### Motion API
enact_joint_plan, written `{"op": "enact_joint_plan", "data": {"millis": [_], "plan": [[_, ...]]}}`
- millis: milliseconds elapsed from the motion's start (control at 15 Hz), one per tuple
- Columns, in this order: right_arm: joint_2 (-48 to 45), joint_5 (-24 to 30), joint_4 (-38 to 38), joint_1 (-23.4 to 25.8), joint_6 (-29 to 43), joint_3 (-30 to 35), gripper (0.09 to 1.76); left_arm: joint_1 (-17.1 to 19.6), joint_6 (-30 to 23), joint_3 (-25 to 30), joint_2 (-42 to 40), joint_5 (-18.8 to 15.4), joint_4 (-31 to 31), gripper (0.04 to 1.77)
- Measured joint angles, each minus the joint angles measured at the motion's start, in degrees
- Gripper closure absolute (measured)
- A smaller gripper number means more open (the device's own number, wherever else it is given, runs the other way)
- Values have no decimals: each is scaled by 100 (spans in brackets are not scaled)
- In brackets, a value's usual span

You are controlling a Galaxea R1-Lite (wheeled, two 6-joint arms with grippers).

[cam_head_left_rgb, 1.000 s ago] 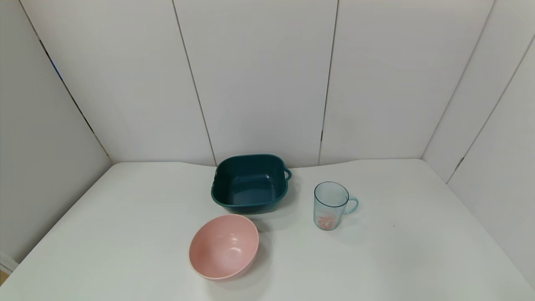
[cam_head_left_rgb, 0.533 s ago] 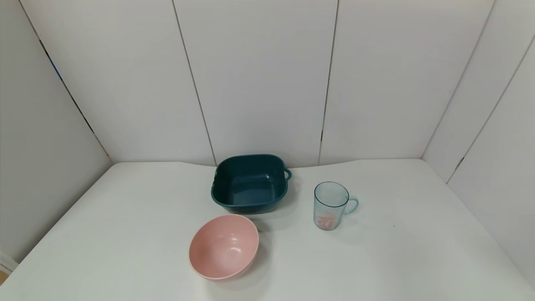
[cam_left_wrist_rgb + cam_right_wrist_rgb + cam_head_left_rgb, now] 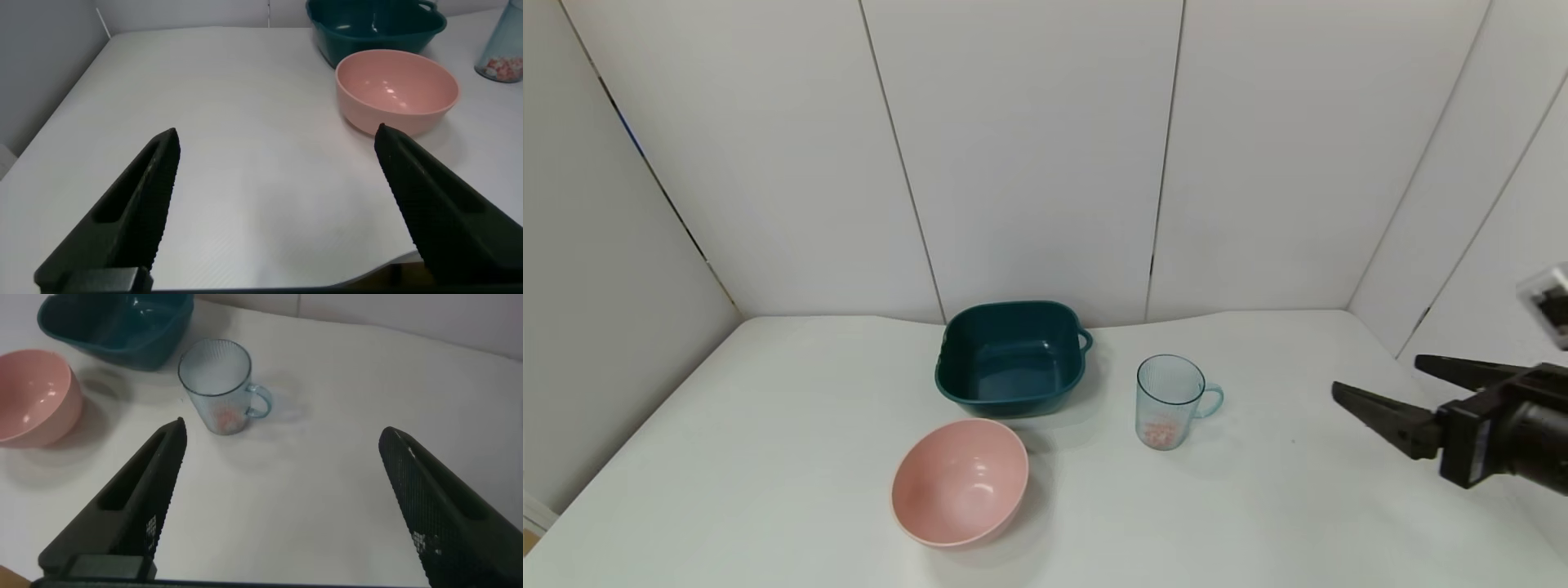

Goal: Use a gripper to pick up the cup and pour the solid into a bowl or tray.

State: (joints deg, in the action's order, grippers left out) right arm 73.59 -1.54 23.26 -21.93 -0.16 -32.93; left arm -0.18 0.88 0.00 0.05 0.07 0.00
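Cup point(image 3: 1168, 401): clear light-blue, ribbed, loop handle pointing right; upright on desk point(image 3: 768, 457), right of teal basin point(image 3: 1011, 357), apart from it. Solid point(image 3: 1157, 434): small orange-pink heap at cup bottom, single pieces too small to tell apart. Pink bowl point(image 3: 960, 482) in front of basin, nearer the robot. Right end effector point(image 3: 1388, 390) at right edge, fingers spread, well apart from cup, arm cut off by frame. Left end effector point(image 3: 274, 208) spread over near desk edge, seen only in left wrist view
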Motion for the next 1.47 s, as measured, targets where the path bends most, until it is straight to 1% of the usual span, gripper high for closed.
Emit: {"op": "enact_joint_plan", "data": {"millis": [133, 267, 467, 600, 733, 933, 1067, 1267, 1467], "plan": [[612, -339, 312, -566, 163, -12, 14, 0, 0, 0, 0, 0, 0, 9], [1220, -618, 697, -992, 332, -23, 14, 0, -2, 0, 0, 0, 0, 9], [2131, -891, 1547, -1346, 425, -30, 14, 0, -11, 0, 0, -2, 0, 9], [2679, -1091, 2020, -1481, 473, -30, 14, 0, -9, 0, 0, 0, 0, 9], [3120, -1368, 2321, -1586, 786, -76, 14, 0, -15, 0, 0, 0, 0, 9], [3607, -1681, 2413, -1668, 1262, -293, 14, 0, -20, 0, 0, -2, 0, 9], [3814, -1786, 2413, -1679, 1487, -461, 14, 0, -20, 0, 0, 2, 0, 9], [4051, -1943, 2478, -1680, 1570, -601, 14, 0, -28, 0, 0, 0, 0, 9], [4347, -2131, 2889, -1680, 1581, -677, 14, 0, -28, 0, 0, 0, 0, 9]]}}
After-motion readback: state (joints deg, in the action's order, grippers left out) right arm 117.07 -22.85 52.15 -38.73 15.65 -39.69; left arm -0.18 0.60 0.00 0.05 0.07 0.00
